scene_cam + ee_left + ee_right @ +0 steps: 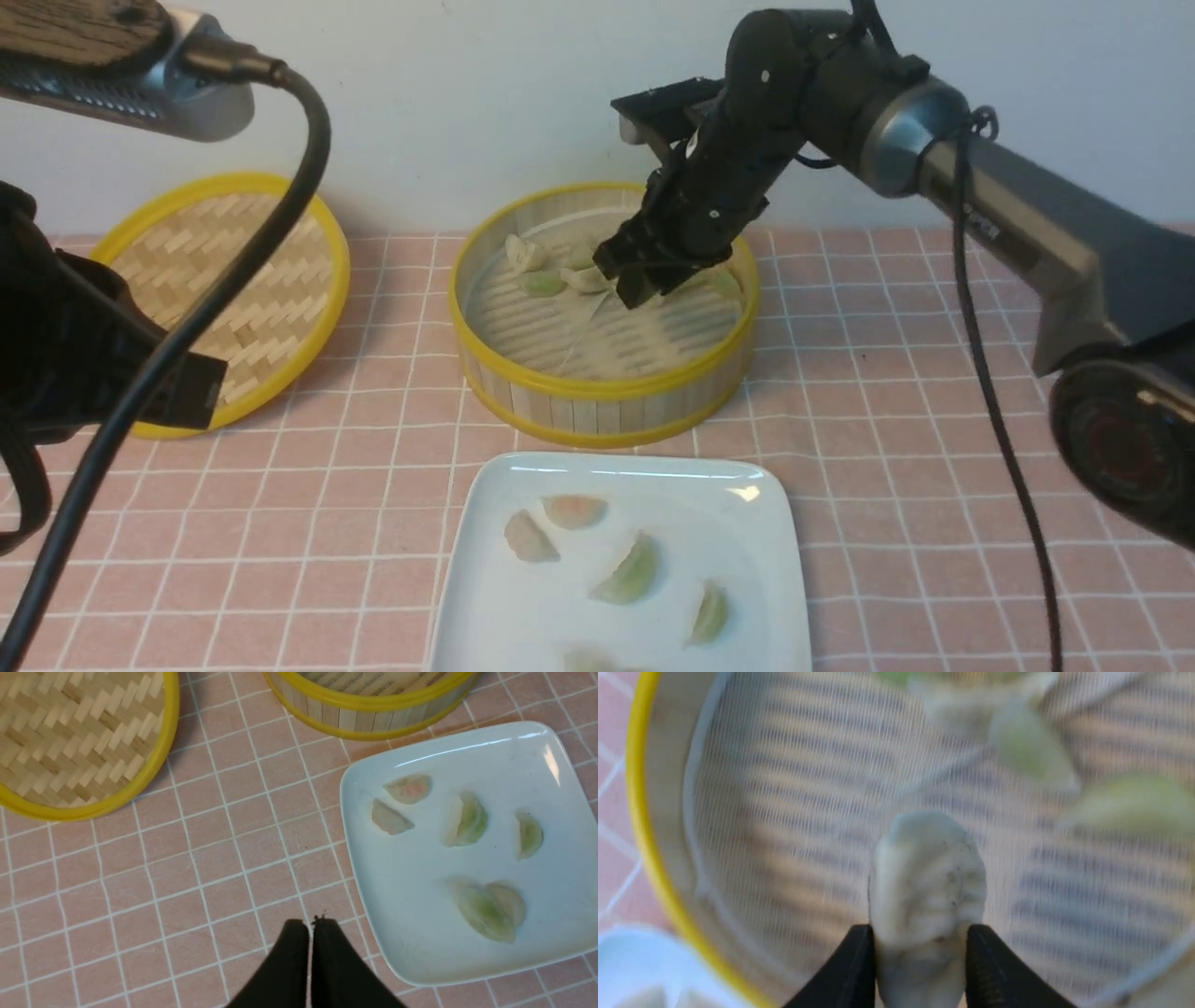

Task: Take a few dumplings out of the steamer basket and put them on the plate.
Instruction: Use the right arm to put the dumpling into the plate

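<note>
Front view: the steamer basket (597,411) stands at 12 o'clock from the plate (747,579), with its lid (243,280) leaning against the wall at 9 o'clock from the basket on the pink-checked worktop (887,420). The right tool (644,280) reaches low into the basket at about 1 o'clock of its floor, among the remaining dumplings (543,283). Several more lie on the plate.

Left wrist view: the left tool (310,926) is clenched on nothing, tips together, above bare worktop just beside the plate.

Right wrist view: the right tool is grasping one whitish held dumpling (927,891) across its plump body, over the basket's meshed floor.

These look light, soft and slick, with a skin that likely tears or squashes. The middle of the belly seems the best hold, under gentle pressure. A thin pleated edge would probably slip or rip.
</note>
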You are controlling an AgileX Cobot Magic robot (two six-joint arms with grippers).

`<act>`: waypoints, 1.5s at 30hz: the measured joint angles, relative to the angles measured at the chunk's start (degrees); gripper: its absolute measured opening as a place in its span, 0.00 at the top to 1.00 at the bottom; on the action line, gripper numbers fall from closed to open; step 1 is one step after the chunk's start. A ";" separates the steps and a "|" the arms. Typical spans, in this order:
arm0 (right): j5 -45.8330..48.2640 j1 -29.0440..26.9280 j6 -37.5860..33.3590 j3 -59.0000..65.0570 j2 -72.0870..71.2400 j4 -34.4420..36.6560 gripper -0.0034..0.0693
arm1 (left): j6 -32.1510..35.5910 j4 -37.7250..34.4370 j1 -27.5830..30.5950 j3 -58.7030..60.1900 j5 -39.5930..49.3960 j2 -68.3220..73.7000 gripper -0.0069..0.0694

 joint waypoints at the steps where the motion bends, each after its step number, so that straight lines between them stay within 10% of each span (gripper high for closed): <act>1: 0.00 0.00 -0.30 2.55 -2.25 0.42 0.64 | 0.00 0.00 0.00 0.00 0.00 0.00 0.92; 30: -1.34 4.22 -3.61 42.69 -19.69 7.30 0.63 | 0.16 0.19 0.00 0.00 0.02 0.00 0.92; 39: -1.47 4.22 0.87 38.52 -20.85 5.09 0.31 | 0.16 0.14 0.00 0.00 0.02 0.00 0.92; 45: -1.52 4.22 3.50 41.37 -33.85 2.92 0.33 | 0.16 0.14 0.00 0.00 0.02 0.00 0.92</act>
